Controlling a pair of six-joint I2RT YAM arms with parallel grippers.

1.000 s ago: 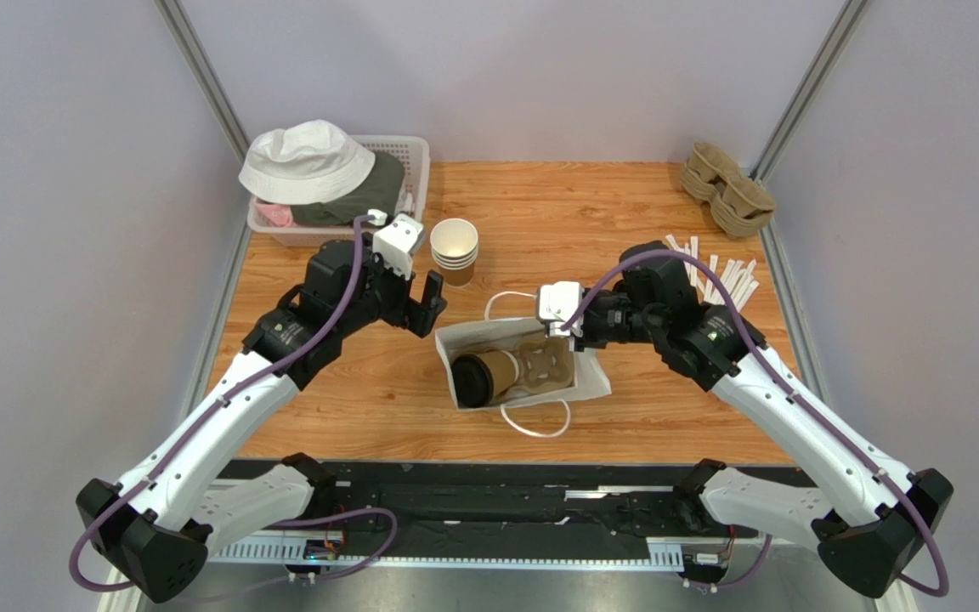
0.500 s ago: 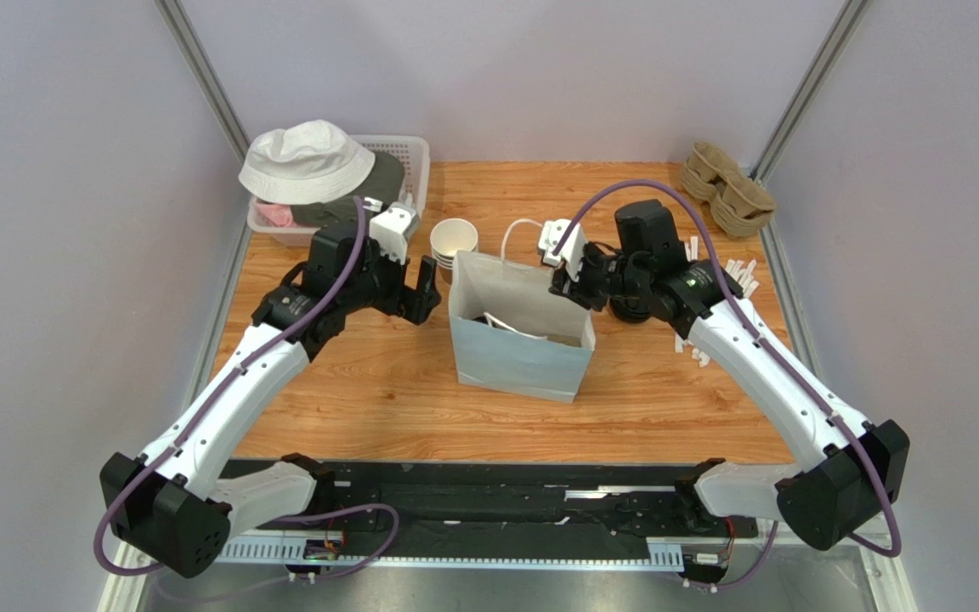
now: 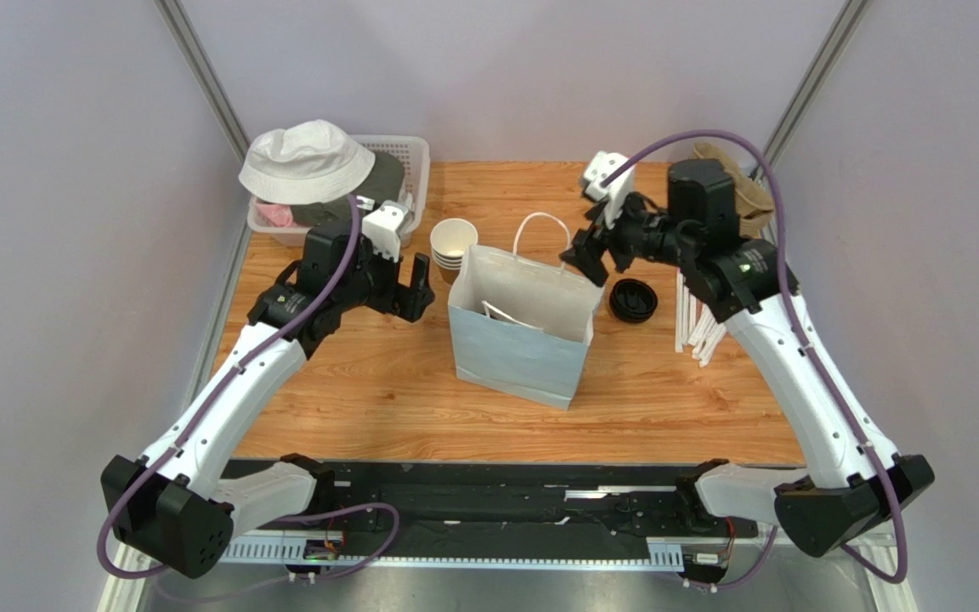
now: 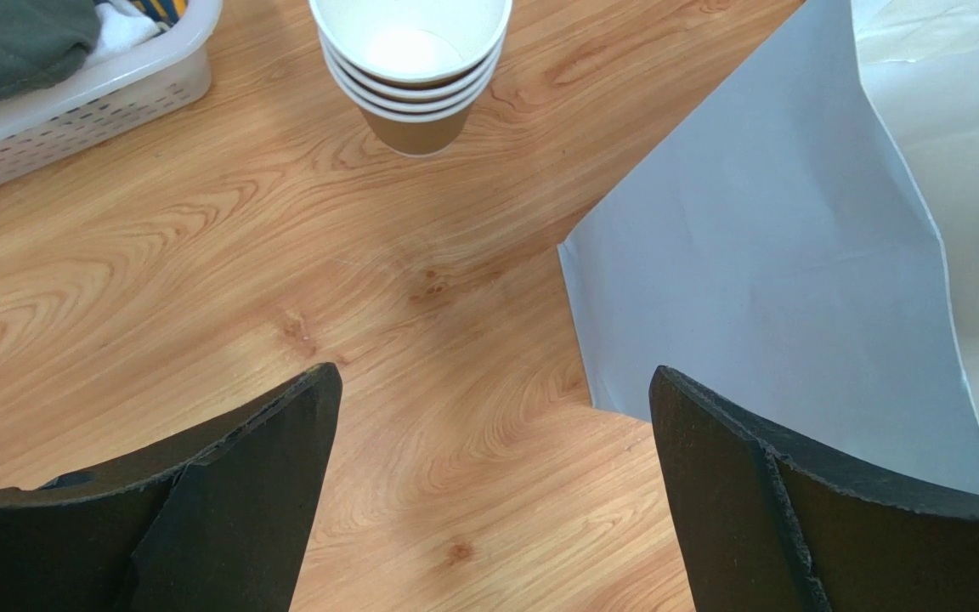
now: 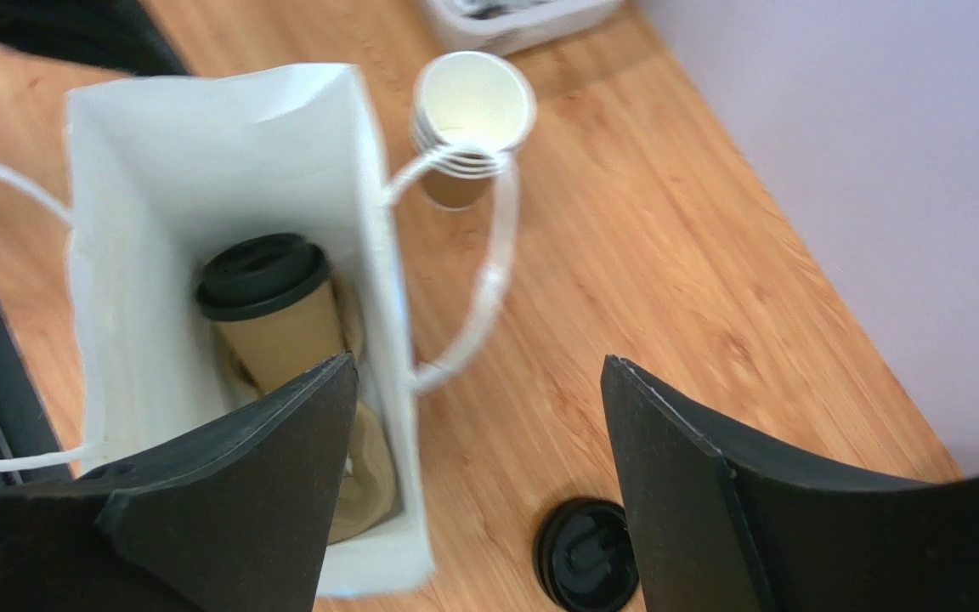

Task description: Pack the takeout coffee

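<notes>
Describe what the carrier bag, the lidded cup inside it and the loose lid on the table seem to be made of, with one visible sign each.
Carrier bag: likely paper, matte and pale; it has sharp folded creases and stands stiffly.
Lidded cup: brown paper or card wall, matte; its top looks like black plastic.
Loose lid: probably moulded black plastic, judging by the slight sheen and raised rings.

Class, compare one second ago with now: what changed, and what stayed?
The bag, held tilted, was stood upright with the coffee inside. The right gripper opened, released it and drew back. The left gripper stayed open beside it; cup stack and basket unmoved.
</notes>
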